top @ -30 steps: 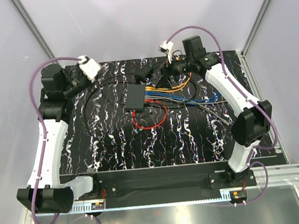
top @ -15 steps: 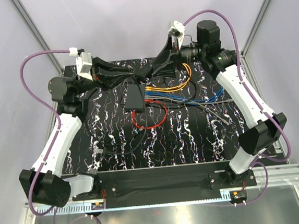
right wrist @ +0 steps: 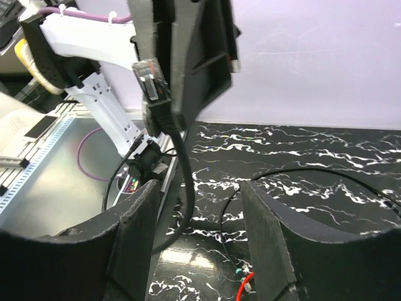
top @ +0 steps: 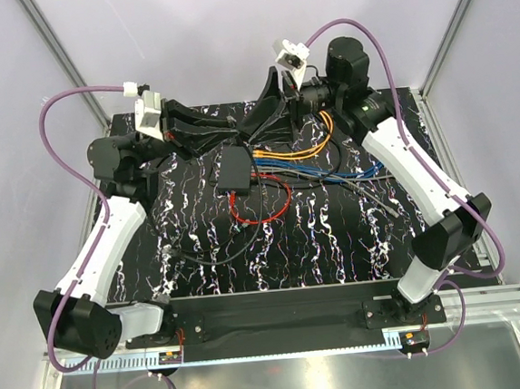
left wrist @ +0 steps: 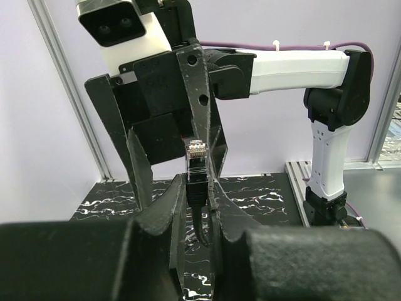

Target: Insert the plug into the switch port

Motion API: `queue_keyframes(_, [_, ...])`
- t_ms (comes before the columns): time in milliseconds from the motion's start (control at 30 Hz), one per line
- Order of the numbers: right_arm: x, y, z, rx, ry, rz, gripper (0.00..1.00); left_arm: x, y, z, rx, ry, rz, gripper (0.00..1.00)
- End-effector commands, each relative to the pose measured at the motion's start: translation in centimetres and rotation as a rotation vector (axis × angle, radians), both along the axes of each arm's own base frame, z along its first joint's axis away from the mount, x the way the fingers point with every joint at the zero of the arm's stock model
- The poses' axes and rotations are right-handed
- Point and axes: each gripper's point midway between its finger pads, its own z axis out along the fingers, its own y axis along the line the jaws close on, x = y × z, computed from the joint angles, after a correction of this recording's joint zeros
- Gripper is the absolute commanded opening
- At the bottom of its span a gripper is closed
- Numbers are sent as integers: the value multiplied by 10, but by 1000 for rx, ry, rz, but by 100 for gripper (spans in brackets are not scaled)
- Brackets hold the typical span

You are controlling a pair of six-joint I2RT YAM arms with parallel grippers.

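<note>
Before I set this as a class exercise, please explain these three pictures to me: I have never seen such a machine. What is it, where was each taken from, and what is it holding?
The left arm and right arm of a robot are bolted at the near edge of a table. The wide picture comes from a fixed camera above and behind them; the other two come from a camera on each wrist, showing its own fingers. On the black marbled surface lies the switch, a flat black box, beside orange cables, blue cables and a red cable loop. The left end effector is closed on the plug, a clear-tipped connector, held up in the air. The right end effector faces it, fingers apart, holding nothing.
</note>
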Motion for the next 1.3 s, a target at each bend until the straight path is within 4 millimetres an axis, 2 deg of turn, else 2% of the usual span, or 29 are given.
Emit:
queue_keyframes(0, [-13, 10, 3, 4, -40, 44, 61, -3, 0, 13, -35, -49, 8, 0])
queue_keyframes(67, [-10, 16, -2, -3, -47, 35, 59, -1, -1, 13, -35, -44, 7, 0])
queue_keyframes(300, [-3, 25, -10, -25, -36, 17, 42, 3, -3, 8, -38, -10, 10, 2])
queue_keyframes(367, [-2, 26, -7, -20, -39, 11, 26, 3, -4, 7, -40, -4, 10, 3])
queue_keyframes(400, [-2, 27, -8, -22, -35, 9, 12, 4, -4, 4, -40, 7, 13, 5])
queue_keyframes(433, [0, 26, -11, -31, -24, 2, 0, 5, -4, 2, -40, 21, 17, 13])
queue_keyframes(467, [6, 27, -10, -34, -49, -39, 0, 4, -2, 2, -38, 28, 22, 15])
queue_keyframes(500, [8, 25, -21, -75, -17, -65, 0, 7, -1, -2, -40, 59, 33, 16])
queue_keyframes(533, [12, 23, -26, -98, -27, -98, 0, 13, 4, -6, -38, 109, 58, 27])
queue_keyframes(567, [27, 21, -31, -123, -84, -180, 0, 17, 9, -7, -42, 158, 77, 33])
queue_keyframes(600, [29, 16, -45, -180, -68, -210, 0, 26, 14, -5, -59, 239, 113, 38])
queue_keyframes(633, [33, 12, -49, -205, -101, -248, 0, 42, 25, -20, -38, 370, 167, 41])
queue_keyframes(667, [49, 5, -64, -260, -140, -334, 0, 47, 32, -25, -37, 419, 191, 49])
queue_keyframes(733, [56, -7, -76, -320, -165, -406, 0, 54, 47, -38, -33, 545, 224, 57])
queue_keyframes(767, [66, -14, -87, -366, -185, -464, 0, 54, 50, -41, -27, 578, 232, 61])
queue_keyframes(900, [73, -31, -104, -470, -206, -539, 0, 58, 53, -75, 43, 743, 286, 62])
queue_keyframes(967, [76, -34, -112, -515, -244, -567, 0, 65, 53, -85, 54, 812, 310, 61])
queue_keyframes(1000, [73, -34, -114, -530, -262, -565, 0, 69, 50, -100, 82, 894, 307, 60])
queue_keyframes(1033, [74, -35, -120, -556, -285, -574, 0, 72, 48, -106, 97, 930, 307, 59])
queue_keyframes(1067, [72, -34, -121, -563, -301, -568, 0, 74, 46, -107, 106, 951, 310, 58])
queue_keyframes(1167, [66, -33, -132, -605, -302, -548, 0, 76, 36, -127, 127, 1076, 284, 56])
queue_keyframes(1267, [60, -32, -139, -628, -284, -523, 0, 76, 29, -130, 118, 1066, 271, 56])
